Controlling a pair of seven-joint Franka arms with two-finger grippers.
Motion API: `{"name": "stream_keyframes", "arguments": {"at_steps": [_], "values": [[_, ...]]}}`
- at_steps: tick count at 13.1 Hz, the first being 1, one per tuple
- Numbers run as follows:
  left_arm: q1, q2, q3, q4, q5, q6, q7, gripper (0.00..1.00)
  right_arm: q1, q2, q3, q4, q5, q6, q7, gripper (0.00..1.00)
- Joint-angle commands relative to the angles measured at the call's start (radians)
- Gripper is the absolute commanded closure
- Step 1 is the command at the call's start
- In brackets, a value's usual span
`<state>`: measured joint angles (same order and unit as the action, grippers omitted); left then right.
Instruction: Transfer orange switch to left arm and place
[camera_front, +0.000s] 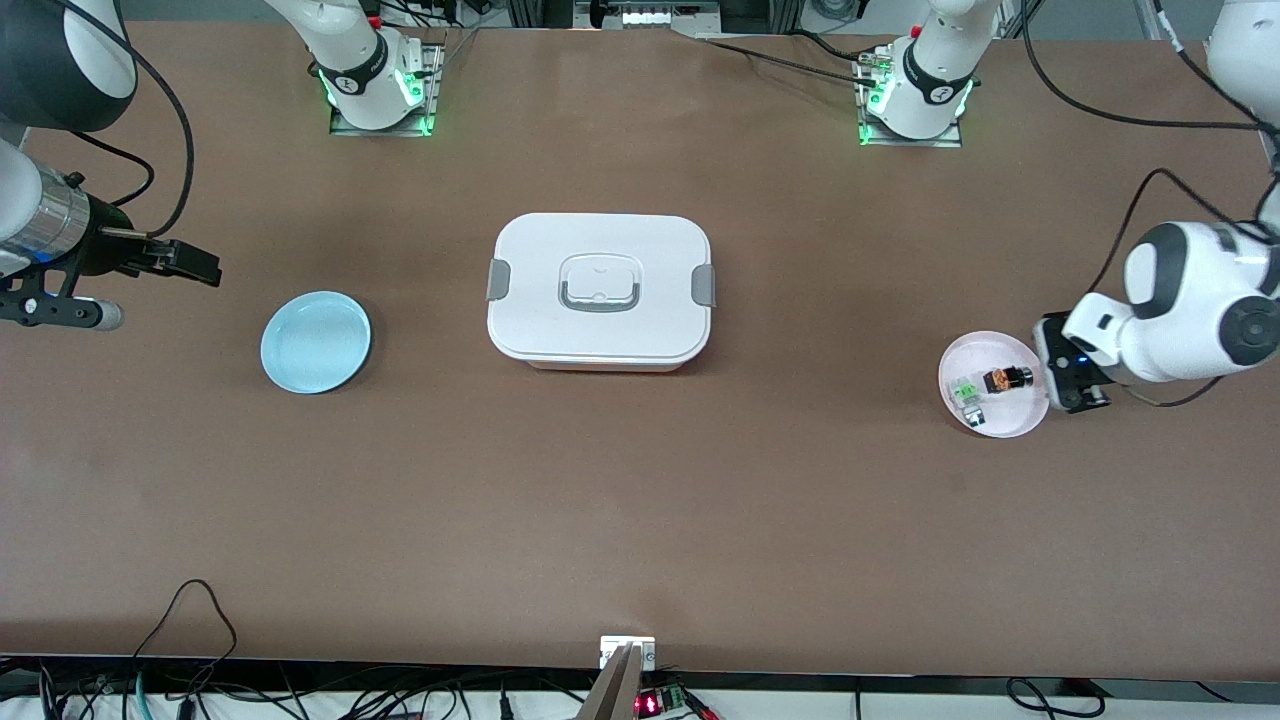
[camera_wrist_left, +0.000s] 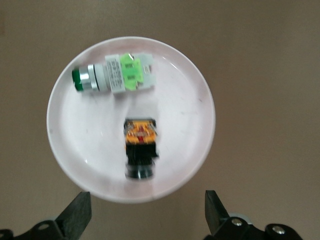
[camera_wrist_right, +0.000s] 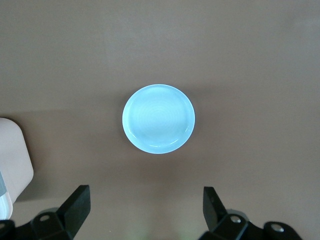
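Observation:
The orange switch (camera_wrist_left: 141, 145) lies on its side on a small pink plate (camera_wrist_left: 185, 115) toward the left arm's end of the table, and it also shows from the front (camera_front: 1007, 380). My left gripper (camera_wrist_left: 146, 205) hangs open just above the plate's rim, its fingers wide apart with nothing between them. My right gripper (camera_wrist_right: 145, 210) waits open and empty high over the table at the right arm's end, looking down on a light blue plate (camera_wrist_right: 158, 119). The white lidded box (camera_front: 600, 290) sits mid-table between the two plates.
A clear-white part with a green top (camera_wrist_left: 120, 75) shares the pink plate with the switch. The blue plate (camera_front: 316, 341) holds nothing. Both robot bases stand along the table edge farthest from the front camera. Cables run along the edge nearest to it.

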<state>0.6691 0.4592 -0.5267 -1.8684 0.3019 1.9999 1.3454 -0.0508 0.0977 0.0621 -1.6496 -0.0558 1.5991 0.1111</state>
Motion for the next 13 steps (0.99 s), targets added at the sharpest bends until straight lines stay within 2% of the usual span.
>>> {"name": "stream_keyframes", "arguments": {"at_steps": [1, 2, 6, 9, 12, 13], "values": [[0.006, -0.024, -0.058, 0.173, 0.014, -0.293, -0.092, 0.0, -0.003, -0.073, -0.041, -0.012, 0.036, -0.002, -0.054, 0.0], [0.001, -0.024, -0.074, 0.227, 0.014, -0.375, -0.15, 0.0, -0.001, -0.085, -0.039, -0.012, 0.033, -0.005, -0.054, 0.0], [-0.008, -0.024, -0.231, 0.408, 0.016, -0.63, -0.527, 0.0, -0.001, -0.113, -0.062, -0.007, 0.027, -0.033, -0.065, 0.0], [-0.017, -0.024, -0.337, 0.471, 0.023, -0.725, -0.84, 0.0, -0.001, -0.154, -0.062, -0.045, 0.028, -0.044, -0.087, 0.0], [-0.026, -0.027, -0.369, 0.502, 0.014, -0.765, -1.041, 0.0, -0.001, -0.168, -0.064, -0.067, 0.034, -0.037, -0.087, 0.0], [-0.093, -0.075, -0.336, 0.497, 0.016, -0.762, -1.102, 0.0, -0.003, -0.18, -0.064, -0.093, 0.034, -0.031, -0.093, 0.0]]}}
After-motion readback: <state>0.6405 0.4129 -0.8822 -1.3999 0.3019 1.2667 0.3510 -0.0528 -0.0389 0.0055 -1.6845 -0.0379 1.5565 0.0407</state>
